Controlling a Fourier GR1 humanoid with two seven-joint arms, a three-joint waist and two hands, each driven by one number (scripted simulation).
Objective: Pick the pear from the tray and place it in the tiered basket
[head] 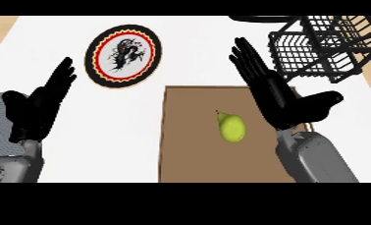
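Right hand (279,96) hovers open beside the pear (232,127) on the tray (188,155); left hand (39,103) open too.

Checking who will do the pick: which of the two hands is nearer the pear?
The right hand, open over the tray's right edge beside the pear; the left hand rests open far off at the view's left.

Place: a kitchen, seen from steeply above a counter.
Surface: a white countertop (188,37) filled most of the view.
Tableware: a round decorated plate (124,57) lay on it, red-rimmed with a dark emblem.
Storage: a black wire tiered basket (319,47) stood at the far right.
Food: a green pear (232,127) rested on a brown tray (188,145).
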